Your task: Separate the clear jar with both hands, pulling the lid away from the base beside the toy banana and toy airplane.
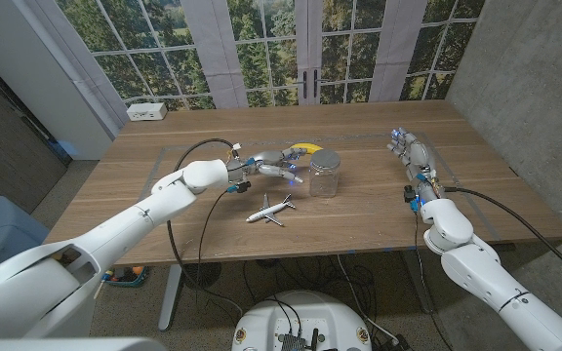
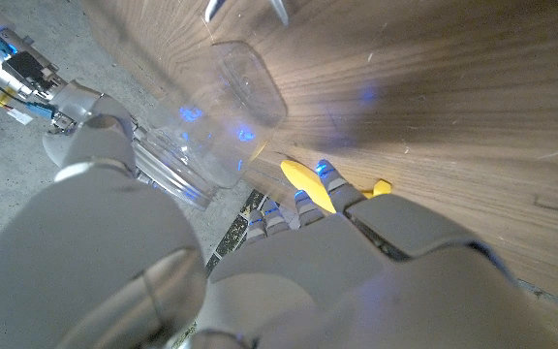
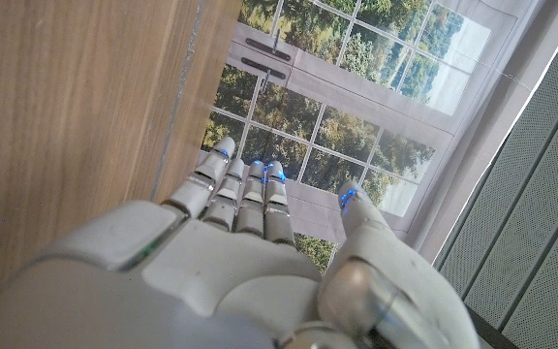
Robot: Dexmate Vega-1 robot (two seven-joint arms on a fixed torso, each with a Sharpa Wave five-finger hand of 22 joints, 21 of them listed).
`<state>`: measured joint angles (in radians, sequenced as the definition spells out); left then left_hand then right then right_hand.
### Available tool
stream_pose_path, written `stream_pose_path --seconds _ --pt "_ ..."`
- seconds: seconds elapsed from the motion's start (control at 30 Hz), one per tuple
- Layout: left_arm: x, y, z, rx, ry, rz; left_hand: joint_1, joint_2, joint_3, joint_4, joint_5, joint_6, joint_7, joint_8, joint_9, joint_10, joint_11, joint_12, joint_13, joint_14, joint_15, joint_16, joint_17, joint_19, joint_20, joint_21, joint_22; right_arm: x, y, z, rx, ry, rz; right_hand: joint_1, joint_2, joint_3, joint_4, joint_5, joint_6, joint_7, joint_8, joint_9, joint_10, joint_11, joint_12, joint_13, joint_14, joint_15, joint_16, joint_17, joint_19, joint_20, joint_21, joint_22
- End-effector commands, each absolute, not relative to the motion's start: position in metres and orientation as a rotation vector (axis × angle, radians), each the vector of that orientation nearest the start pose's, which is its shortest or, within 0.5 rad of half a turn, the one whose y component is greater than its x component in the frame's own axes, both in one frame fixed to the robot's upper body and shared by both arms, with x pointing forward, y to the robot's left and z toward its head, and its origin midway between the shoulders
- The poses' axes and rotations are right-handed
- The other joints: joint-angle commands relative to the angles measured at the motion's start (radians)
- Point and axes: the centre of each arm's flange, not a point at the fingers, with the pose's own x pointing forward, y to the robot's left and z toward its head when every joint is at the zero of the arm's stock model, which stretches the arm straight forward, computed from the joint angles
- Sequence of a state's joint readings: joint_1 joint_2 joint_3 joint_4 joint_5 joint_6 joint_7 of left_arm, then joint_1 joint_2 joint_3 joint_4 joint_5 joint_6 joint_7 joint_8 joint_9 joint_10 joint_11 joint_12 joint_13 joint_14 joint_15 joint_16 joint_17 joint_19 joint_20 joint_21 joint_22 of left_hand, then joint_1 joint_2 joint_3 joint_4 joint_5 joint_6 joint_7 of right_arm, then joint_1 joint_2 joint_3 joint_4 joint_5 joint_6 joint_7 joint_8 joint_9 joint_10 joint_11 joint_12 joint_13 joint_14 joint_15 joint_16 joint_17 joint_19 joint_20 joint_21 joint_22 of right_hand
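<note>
The clear jar (image 1: 324, 174) with its grey lid on top stands upright near the table's middle. Just behind and to its left lies the yellow toy banana (image 1: 306, 149); the white toy airplane (image 1: 270, 210) lies in front, to the left. My left hand (image 1: 269, 163) reaches in from the left, fingers spread, tips a short gap from the jar's side, holding nothing. In the left wrist view the jar (image 2: 216, 116) and banana (image 2: 308, 184) lie just beyond my fingers (image 2: 294, 208). My right hand (image 1: 413, 151) is held level above the table far to the jar's right, fingers extended, empty; its fingers (image 3: 250, 194) point at the windows.
A small white box (image 1: 147, 111) sits at the table's back left corner. A faint taped outline (image 1: 164, 156) marks the tabletop. Bare wood (image 1: 379, 195) lies between the jar and my right hand. A concrete wall (image 1: 535, 78) stands to the right.
</note>
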<state>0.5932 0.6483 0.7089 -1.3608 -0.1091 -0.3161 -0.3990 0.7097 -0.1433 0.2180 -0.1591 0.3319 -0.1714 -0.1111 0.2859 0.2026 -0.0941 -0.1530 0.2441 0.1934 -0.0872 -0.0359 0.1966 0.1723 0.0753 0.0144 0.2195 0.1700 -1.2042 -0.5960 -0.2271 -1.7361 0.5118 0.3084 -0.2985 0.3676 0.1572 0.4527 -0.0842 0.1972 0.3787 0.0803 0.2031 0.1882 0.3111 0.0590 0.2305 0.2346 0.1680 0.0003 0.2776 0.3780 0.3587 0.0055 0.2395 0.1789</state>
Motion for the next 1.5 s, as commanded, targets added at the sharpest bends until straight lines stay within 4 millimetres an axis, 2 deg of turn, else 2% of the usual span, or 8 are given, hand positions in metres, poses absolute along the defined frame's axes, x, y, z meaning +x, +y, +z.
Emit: stream_pose_path --seconds 0.03,0.4,0.67,1.0,1.2,1.3,1.37,1.5 --pt "0.637 0.152 -0.016 0.852 -0.632 -0.751 0.022 0.007 -0.003 0.002 -0.021 0.007 0.011 0.016 0.002 0.025 0.012 0.0 0.002 0.03 -0.028 0.007 0.001 0.039 -0.009 0.01 0.005 0.547 -0.306 -0.058 0.03 -0.692 -0.012 -0.001 0.011 -0.004 0.001 -0.001 0.008 0.0 0.0 0.004 0.005 -0.001 -0.003 0.003 0.002 0.005 0.001 0.004 0.008 0.005 -0.007 0.004" --pt "0.641 0.143 -0.025 0.802 -0.621 -0.743 0.06 0.04 0.014 0.0 -0.095 0.013 0.099 0.03 0.004 0.057 0.095 -0.005 0.005 0.077 -0.009 0.003 0.003 0.058 0.016 0.0 0.007 0.546 -0.307 -0.06 0.027 -0.691 -0.018 -0.006 0.009 -0.007 0.001 -0.002 0.011 0.004 0.0 0.004 0.007 0.001 -0.003 0.003 0.002 0.006 0.001 0.004 0.007 0.006 -0.008 0.004" --pt "0.647 0.133 -0.028 0.774 -0.611 -0.758 0.071 0.048 0.02 -0.001 -0.112 0.026 0.126 0.037 0.005 0.071 0.105 -0.004 0.006 0.091 -0.007 0.003 0.003 0.067 0.022 -0.001 0.008 0.545 -0.308 -0.061 0.028 -0.691 -0.026 -0.012 0.007 -0.011 0.001 -0.003 0.012 0.003 0.0 0.004 0.008 0.001 -0.004 0.003 0.002 0.005 0.0 0.004 0.007 0.006 -0.01 0.004" --pt "0.656 0.123 -0.03 0.727 -0.594 -0.784 0.118 0.072 0.044 -0.007 -0.133 0.109 0.103 0.074 0.006 0.156 0.043 0.011 0.007 0.151 -0.021 0.005 0.003 0.08 0.049 -0.01 0.008 0.545 -0.31 -0.062 0.027 -0.688 -0.041 -0.018 0.007 -0.013 0.0 -0.003 0.014 0.008 0.0 0.004 0.013 0.006 -0.003 0.003 0.004 0.009 -0.001 0.003 0.011 0.01 -0.01 0.004" --pt "0.661 0.121 -0.035 0.676 -0.592 -0.758 0.163 0.069 0.057 -0.012 -0.135 0.182 0.028 0.115 0.01 0.215 -0.021 0.016 0.009 0.172 0.023 0.002 0.004 0.076 0.08 -0.017 0.007 0.546 -0.31 -0.061 0.018 -0.688 -0.045 -0.02 0.007 -0.014 -0.001 -0.003 0.015 0.009 0.0 0.004 0.014 0.003 -0.003 0.003 0.004 0.011 -0.002 0.002 0.012 0.012 -0.011 0.004" --pt "0.663 0.121 -0.041 0.64 -0.6 -0.703 0.19 0.076 0.067 -0.009 -0.131 0.241 0.035 0.153 0.018 0.3 -0.017 0.036 0.015 0.226 0.002 0.011 0.005 0.099 0.075 -0.013 0.008 0.547 -0.31 -0.06 0.015 -0.687 -0.044 -0.021 0.007 -0.015 -0.001 -0.003 0.016 0.009 0.0 0.004 0.015 0.006 -0.003 0.004 0.004 0.011 -0.002 0.002 0.012 0.012 -0.011 0.004" --pt "0.664 0.122 -0.045 0.595 -0.613 -0.635 0.209 0.084 0.074 -0.009 -0.124 0.296 0.021 0.189 0.026 0.366 -0.045 0.053 0.024 0.26 -0.013 0.015 0.005 0.111 0.068 -0.013 0.008 0.548 -0.31 -0.059 0.012 -0.688 -0.043 -0.022 0.007 -0.015 -0.001 -0.003 0.016 0.008 0.0 0.004 0.015 0.006 -0.003 0.004 0.004 0.012 -0.002 0.002 0.012 0.012 -0.011 0.004" --pt "0.666 0.124 -0.052 0.531 -0.609 -0.555 0.257 0.116 0.092 -0.006 -0.097 0.431 0.028 0.295 0.056 0.633 -0.065 0.128 0.06 0.4 -0.079 0.041 0.008 0.169 0.059 -0.006 0.009 0.55 -0.309 -0.058 0.009 -0.688 -0.042 -0.025 0.006 -0.016 -0.001 -0.004 0.015 0.007 -0.001 0.004 0.014 0.004 -0.004 0.004 0.003 0.011 -0.003 0.002 0.01 0.011 -0.012 0.004"
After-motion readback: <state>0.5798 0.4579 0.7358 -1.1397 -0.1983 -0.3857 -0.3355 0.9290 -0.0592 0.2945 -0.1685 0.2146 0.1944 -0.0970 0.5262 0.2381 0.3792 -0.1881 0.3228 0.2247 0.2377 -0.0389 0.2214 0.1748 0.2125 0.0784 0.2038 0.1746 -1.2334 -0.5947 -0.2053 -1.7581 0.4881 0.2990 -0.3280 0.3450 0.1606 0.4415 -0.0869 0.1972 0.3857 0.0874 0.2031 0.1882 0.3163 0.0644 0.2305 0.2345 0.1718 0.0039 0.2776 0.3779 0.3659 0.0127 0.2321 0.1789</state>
